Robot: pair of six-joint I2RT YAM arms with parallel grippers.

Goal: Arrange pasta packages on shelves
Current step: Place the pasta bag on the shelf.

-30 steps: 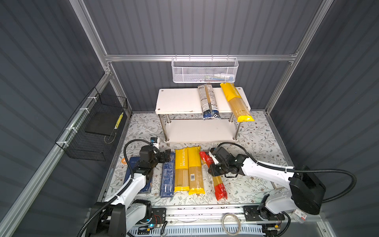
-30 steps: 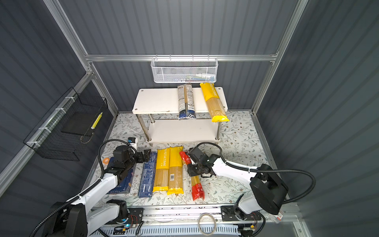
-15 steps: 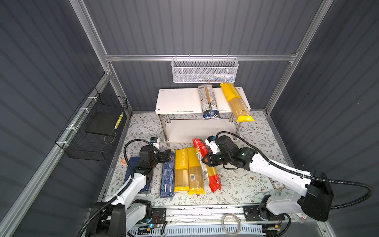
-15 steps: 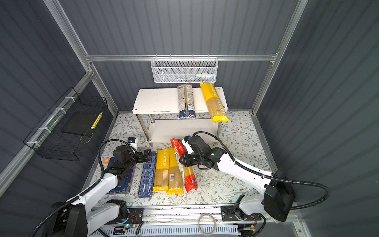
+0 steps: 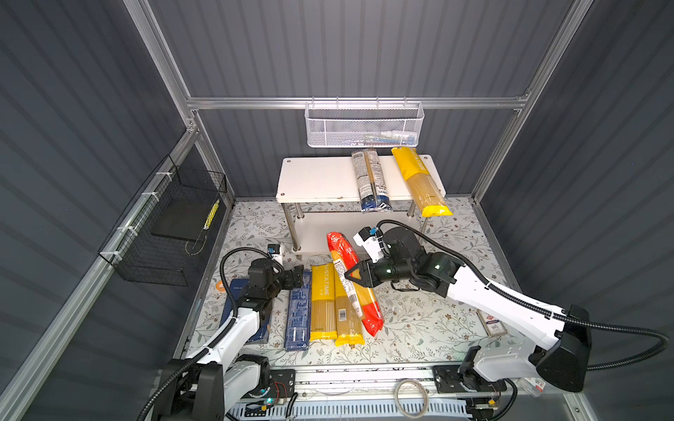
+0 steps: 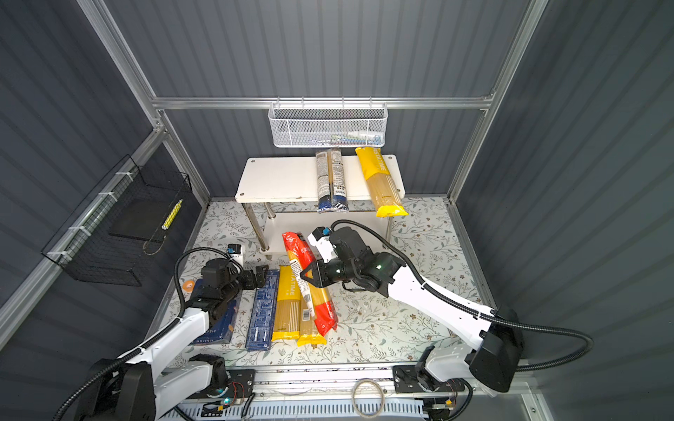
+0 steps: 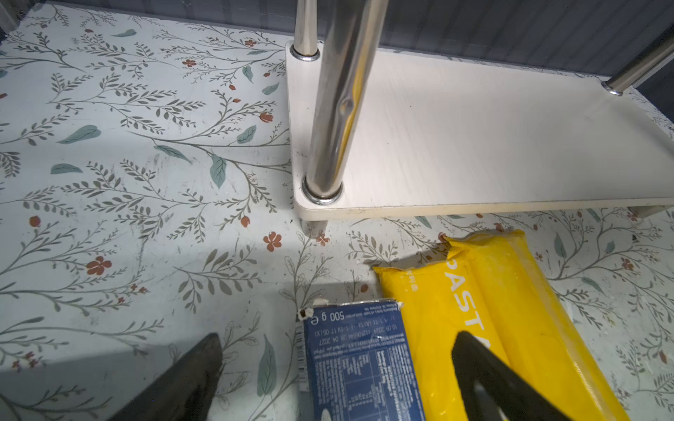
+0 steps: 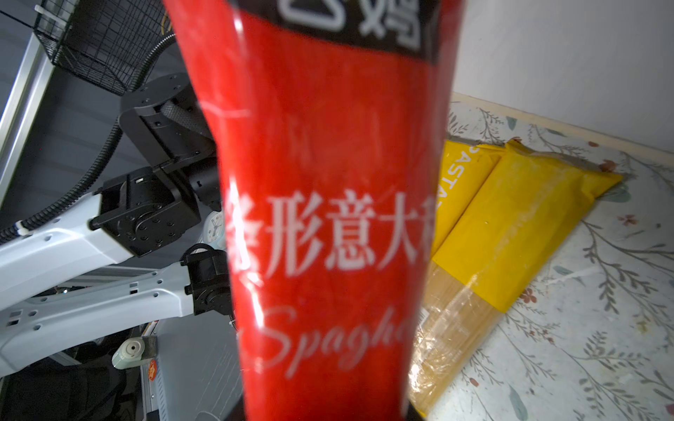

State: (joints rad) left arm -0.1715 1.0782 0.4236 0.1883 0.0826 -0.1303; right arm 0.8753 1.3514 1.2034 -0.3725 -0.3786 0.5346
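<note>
While the right jaws are clenched across the middle of the red spaghetti pack (image 5: 342, 251), the pack hangs tilted, its far end raised toward the lower board (image 5: 321, 227) of the shelves (image 5: 321, 180) and its near end low over the two yellow bags (image 5: 322, 299) lying on the tabletop (image 5: 419, 320); whether that low end touches them I cannot tell. The left jaws are spread wide and hold nothing, poised over the far end of the narrow dark-blue box (image 5: 297, 313), with the wider blue box (image 6: 219, 328) under that arm. Glossy film pinched at one point looks likely to pivot or slide, so the long pack could droop and drag the yellow bags askew. Its leading end could also catch the lower board's front edge or a chrome leg (image 7: 339, 109) rather than slide in. On the top board the clear and dark-blue pack (image 5: 370, 178) and a third yellow bag (image 5: 419, 182) overhang the front edge, so a high lift might knock them off. The tabletop is a floral-printed sheet, with a small card (image 5: 492, 322) near the right arm. Dark ribbed walls in an aluminium frame close the cell, a white mesh basket (image 5: 364, 125) hanging on the back and a black wire basket (image 5: 164, 226) on the side.
</note>
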